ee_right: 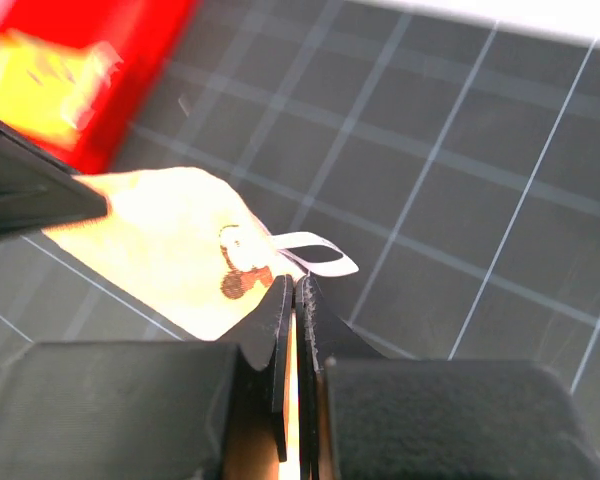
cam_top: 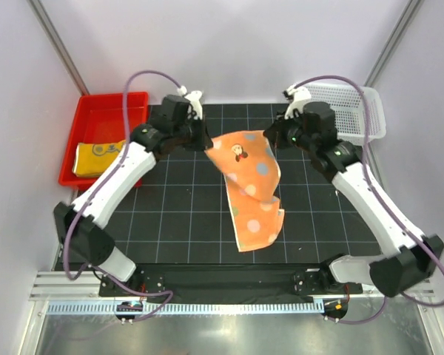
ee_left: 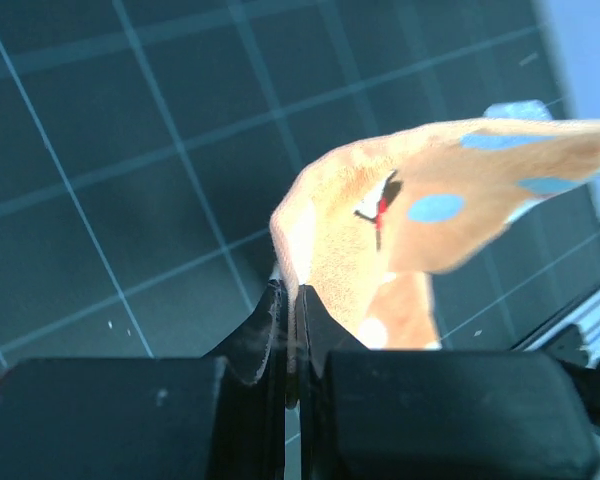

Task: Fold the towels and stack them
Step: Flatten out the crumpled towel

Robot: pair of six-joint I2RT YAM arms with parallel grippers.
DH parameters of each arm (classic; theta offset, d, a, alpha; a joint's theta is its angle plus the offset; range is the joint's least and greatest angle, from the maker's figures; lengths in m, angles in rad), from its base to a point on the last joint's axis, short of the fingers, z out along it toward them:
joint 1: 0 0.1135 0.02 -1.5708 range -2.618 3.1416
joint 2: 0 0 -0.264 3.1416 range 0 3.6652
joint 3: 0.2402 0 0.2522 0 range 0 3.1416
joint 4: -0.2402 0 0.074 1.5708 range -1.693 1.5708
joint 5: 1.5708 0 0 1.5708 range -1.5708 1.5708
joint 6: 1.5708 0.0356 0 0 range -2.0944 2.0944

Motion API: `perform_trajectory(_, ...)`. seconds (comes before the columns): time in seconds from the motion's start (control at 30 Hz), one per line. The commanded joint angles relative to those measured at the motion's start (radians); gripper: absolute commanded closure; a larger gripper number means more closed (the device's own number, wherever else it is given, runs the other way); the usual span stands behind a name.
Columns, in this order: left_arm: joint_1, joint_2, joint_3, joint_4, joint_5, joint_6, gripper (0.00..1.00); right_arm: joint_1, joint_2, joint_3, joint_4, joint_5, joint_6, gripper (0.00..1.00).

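Black mat [cam_top: 185, 211] with a pale square grid: covers the middle of the table from the far edge toward the near edge; its grid also fills the background of the left wrist view [ee_left: 130, 150] and the right wrist view [ee_right: 460, 150]. Red plastic tray [cam_top: 103, 118], shallow and rectangular: far left corner of the table, just beside the mat's left edge; seen blurred at upper left in the right wrist view [ee_right: 130, 50]. White mesh basket [cam_top: 359, 111]: far right corner, beside the mat's right edge. White toothed strip [cam_top: 229, 308]: runs along the near edge, with a bare metal plate [cam_top: 229, 336] just beyond it. Two slanted metal posts [cam_top: 59, 44] [cam_top: 392, 41]: rise at the far corners against pale walls.
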Motion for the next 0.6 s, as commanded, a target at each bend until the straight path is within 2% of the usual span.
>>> perform_trajectory(0.0,0.000,-0.167,0.084,-0.026,0.033,0.059,1.00,0.019,-0.142,0.056,0.028,0.037,0.030,0.99)
perform_trajectory(0.13,-0.010,-0.301,0.094,-0.015,0.135,0.001,1.00,0.027,-0.330,0.049,0.025,-0.015,0.068,0.99)
perform_trajectory(0.27,-0.052,-0.422,0.058,0.063,0.301,-0.082,1.00,0.028,-0.545,-0.005,0.039,-0.071,0.136,0.99)
perform_trajectory(0.4,-0.104,-0.456,0.070,0.112,0.385,-0.145,1.00,0.027,-0.637,-0.036,0.065,-0.121,0.220,0.99)
perform_trajectory(0.57,-0.151,-0.442,0.126,0.115,0.403,-0.163,1.00,0.027,-0.642,-0.014,0.117,-0.156,0.285,0.99)
